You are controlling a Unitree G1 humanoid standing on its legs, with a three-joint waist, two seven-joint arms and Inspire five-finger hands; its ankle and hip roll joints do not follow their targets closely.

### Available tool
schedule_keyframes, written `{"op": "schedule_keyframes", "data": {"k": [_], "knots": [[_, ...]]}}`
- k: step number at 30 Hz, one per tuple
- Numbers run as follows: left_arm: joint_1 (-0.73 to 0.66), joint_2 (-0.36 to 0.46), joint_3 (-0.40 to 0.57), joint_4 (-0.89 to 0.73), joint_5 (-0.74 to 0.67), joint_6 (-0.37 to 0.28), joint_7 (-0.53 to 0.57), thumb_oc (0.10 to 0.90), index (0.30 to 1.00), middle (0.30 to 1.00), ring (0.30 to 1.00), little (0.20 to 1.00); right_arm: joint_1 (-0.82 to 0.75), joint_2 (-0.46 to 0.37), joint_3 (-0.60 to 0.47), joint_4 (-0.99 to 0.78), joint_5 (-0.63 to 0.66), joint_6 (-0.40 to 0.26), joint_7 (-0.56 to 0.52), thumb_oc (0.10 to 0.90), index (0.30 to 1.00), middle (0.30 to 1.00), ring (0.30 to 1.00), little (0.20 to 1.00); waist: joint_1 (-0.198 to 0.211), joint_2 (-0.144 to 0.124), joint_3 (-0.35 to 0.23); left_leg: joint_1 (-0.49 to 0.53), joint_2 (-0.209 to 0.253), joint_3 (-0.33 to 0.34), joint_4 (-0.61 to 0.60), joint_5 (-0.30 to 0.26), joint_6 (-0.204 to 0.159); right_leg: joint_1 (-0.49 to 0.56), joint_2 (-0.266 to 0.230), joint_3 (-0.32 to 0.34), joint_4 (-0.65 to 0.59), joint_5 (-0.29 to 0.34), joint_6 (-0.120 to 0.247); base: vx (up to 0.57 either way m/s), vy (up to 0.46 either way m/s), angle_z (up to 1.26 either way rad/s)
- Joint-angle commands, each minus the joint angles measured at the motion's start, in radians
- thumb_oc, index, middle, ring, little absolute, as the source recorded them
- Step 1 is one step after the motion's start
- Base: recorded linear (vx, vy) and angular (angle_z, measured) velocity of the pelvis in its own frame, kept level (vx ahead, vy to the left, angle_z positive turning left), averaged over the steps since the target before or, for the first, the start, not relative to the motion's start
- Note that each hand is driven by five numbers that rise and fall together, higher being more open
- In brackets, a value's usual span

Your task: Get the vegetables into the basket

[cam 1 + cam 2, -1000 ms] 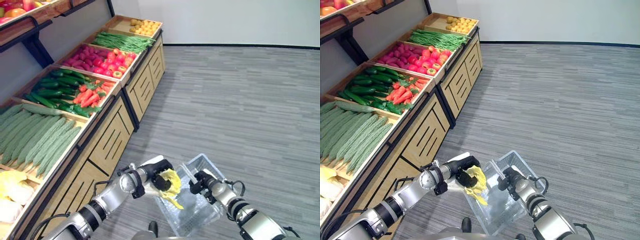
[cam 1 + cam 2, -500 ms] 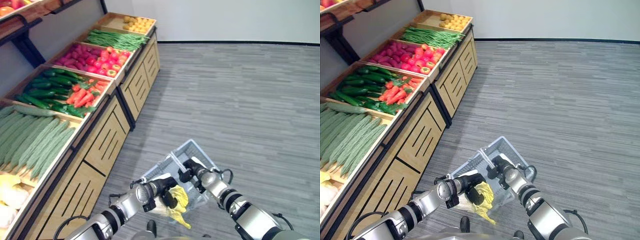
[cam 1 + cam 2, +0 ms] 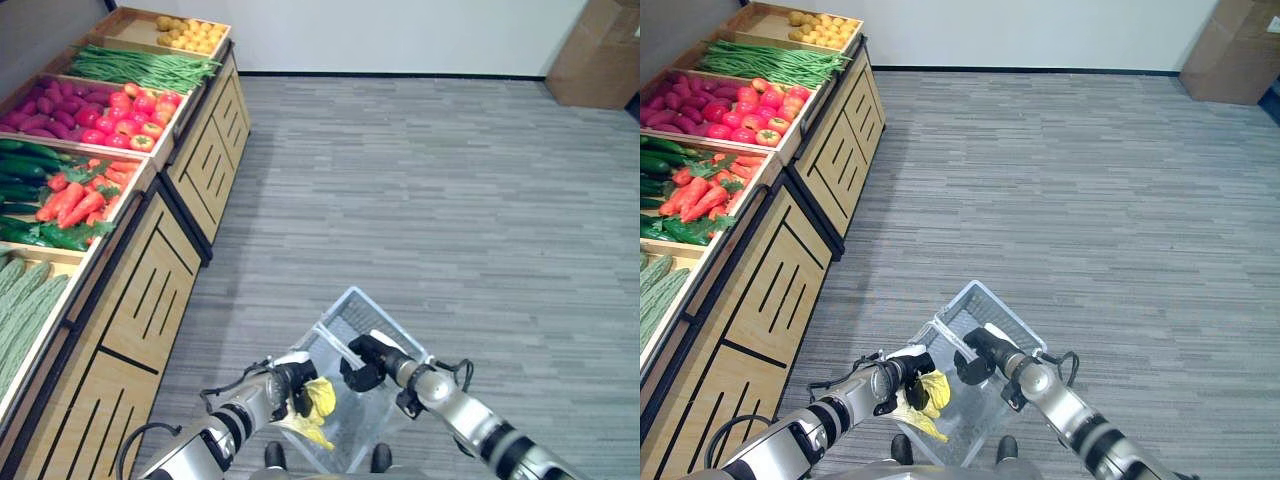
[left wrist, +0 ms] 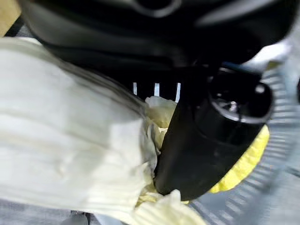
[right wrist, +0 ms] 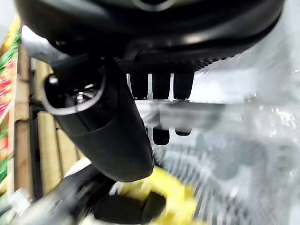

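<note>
Cabbage [image 3: 318, 400] gripped in left hand [image 3: 296, 381], now lowered from above rim into basket [image 3: 352, 304] at 9 o'clock side. Handle [image 5: 197, 110] clasped by right hand [image 3: 363, 358]. Release judged next; 1 vegetable nearly delivered.

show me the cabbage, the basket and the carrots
cabbage [image 3: 320, 398], left eye view, its yellow leaves.
basket [image 3: 352, 301], left eye view, its far rim.
carrots [image 3: 72, 199], left eye view, middle of the pile.

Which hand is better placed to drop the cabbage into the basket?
The left hand: it grips the cabbage at the basket rim. The right hand holds the basket handle.
</note>
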Motion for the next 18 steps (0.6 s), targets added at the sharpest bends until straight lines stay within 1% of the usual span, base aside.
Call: {"op": "schedule_keyframes", "data": {"k": [1,6,7,8,18], "knots": [[-0.158,-0.005,0.011,0.074,0.071,-0.033,0.019,0.400,0.300,0.300,0.300,0.300,-0.090,0.041,-0.084,-0.157,0.108,-0.117,0.050,0.400,0.300,0.300,0.300,0.300,0.010,-0.033,0.004,0.041,-0.012,-0.016,0.001,-0.068,-0.036,0.036,-0.019,0.030,0.012,-0.085,0.049,0.01,-0.004,-0.07],[-0.154,-0.005,0.017,0.066,0.064,-0.038,0.023,0.400,0.300,0.300,0.300,0.300,-0.054,0.032,-0.085,-0.179,0.150,-0.119,0.069,0.400,0.300,0.300,0.300,0.300,0.003,-0.030,0.005,0.046,-0.013,-0.014,0.001,-0.070,-0.037,0.038,-0.020,0.032,0.012,-0.088,0.048,0.01,0.003,-0.07],[-0.154,-0.006,0.017,0.065,0.066,-0.038,0.022,0.412,0.316,0.316,0.316,0.316,-0.055,0.033,-0.080,-0.179,0.143,-0.117,0.073,0.400,0.300,0.300,0.300,0.300,0.002,-0.030,0.005,0.047,-0.013,-0.013,0.001,-0.071,-0.036,0.038,-0.020,0.032,0.013,-0.088,0.048,0.00,0.000,0.00],[-0.153,-0.009,0.017,0.063,0.062,-0.039,0.021,0.900,1.000,1.000,1.000,1.000,-0.057,0.039,-0.070,-0.180,0.146,-0.116,0.079,0.400,0.300,0.300,0.300,0.300,0.001,-0.030,0.006,0.049,-0.012,-0.011,0.001,-0.071,-0.036,0.039,-0.021,0.034,0.013,-0.088,0.048,0.00,0.000,0.00],[-0.143,-0.015,0.015,0.072,0.059,-0.039,0.027,0.900,1.000,1.000,1.000,1.000,-0.066,0.047,-0.052,-0.181,0.148,-0.119,0.081,0.400,0.300,0.300,0.300,0.300,-0.001,-0.023,0.002,0.055,-0.017,-0.013,0.001,-0.074,-0.033,0.048,-0.026,0.032,0.014,-0.091,0.048,0.00,0.000,0.00]]}}
